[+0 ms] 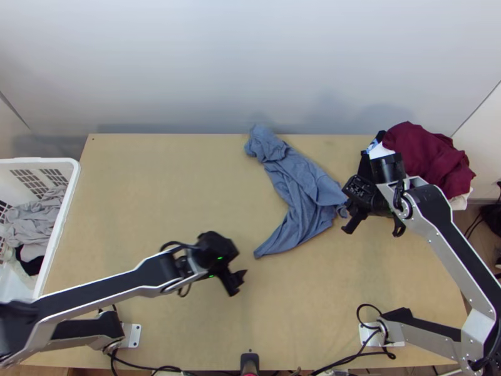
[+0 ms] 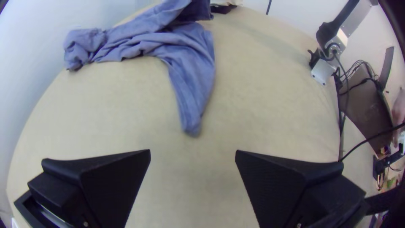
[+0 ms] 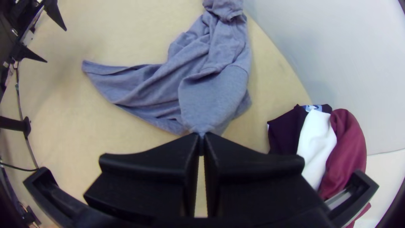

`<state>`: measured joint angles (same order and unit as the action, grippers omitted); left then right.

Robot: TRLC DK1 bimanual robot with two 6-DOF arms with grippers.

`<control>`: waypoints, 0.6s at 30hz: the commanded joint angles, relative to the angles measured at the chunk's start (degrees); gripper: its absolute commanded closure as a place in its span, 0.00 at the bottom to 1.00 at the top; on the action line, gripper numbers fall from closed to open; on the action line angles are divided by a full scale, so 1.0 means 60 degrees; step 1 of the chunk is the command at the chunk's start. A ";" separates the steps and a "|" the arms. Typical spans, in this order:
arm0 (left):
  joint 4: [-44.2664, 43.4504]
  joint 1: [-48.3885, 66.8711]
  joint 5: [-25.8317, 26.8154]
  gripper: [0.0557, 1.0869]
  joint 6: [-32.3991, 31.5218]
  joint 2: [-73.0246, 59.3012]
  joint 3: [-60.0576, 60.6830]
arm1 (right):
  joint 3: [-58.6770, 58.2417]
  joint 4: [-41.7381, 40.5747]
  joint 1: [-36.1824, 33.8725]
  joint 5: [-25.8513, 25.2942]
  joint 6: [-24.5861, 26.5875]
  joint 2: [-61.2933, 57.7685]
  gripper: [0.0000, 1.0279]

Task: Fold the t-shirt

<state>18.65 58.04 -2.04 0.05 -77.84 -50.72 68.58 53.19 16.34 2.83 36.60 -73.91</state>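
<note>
My left gripper (image 1: 238,281) is over the table, nearer the front than the blue-grey t-shirt (image 1: 300,191). In the left wrist view the left gripper (image 2: 193,156) stands open, nothing between its fingers, with one narrow end of the t-shirt (image 2: 187,71) beyond it. At the shirt's right edge is my right gripper (image 1: 351,219). In the right wrist view the right gripper (image 3: 201,141) is shut on a bit of the t-shirt (image 3: 215,95). The shirt lies bunched and creased, a crumpled end towards the wall and a tapering end towards the left arm.
A white basket (image 1: 70,207) with grey and dark clothes stands at the left edge. A heap of clothes, with a dark red piece (image 1: 429,156) on top, lies at the back right, beside the right arm. Cables run along the table's front edge.
</note>
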 commanded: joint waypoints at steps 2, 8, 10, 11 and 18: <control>-0.1000 0.0624 -0.0626 0.05 0.0489 -0.2187 -0.1801 | 0.0143 0.0071 0.0002 -0.0003 -0.0328 0.0072 0.97; -0.0897 0.0727 -0.0626 0.05 0.0709 -0.3623 -0.2606 | 0.0260 -0.0003 0.0016 -0.0003 -0.0504 0.0043 0.97; -0.0897 0.0712 -0.0612 0.05 0.0679 -0.3960 -0.2650 | 0.0348 -0.0003 0.0002 -0.0003 -0.0504 0.0043 0.97; -0.0912 0.0712 -0.0612 0.05 0.0635 -0.4092 -0.2650 | 0.0392 0.0012 -0.0028 -0.0003 -0.0490 0.0043 0.97; -0.1395 0.0449 -0.0626 0.05 0.0577 -0.4634 -0.2460 | 0.0963 0.0364 -0.0130 -0.0003 -0.0416 0.0072 0.97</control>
<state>12.43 61.82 -5.65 3.53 -101.54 -65.32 71.44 53.67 15.86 2.83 34.06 -73.58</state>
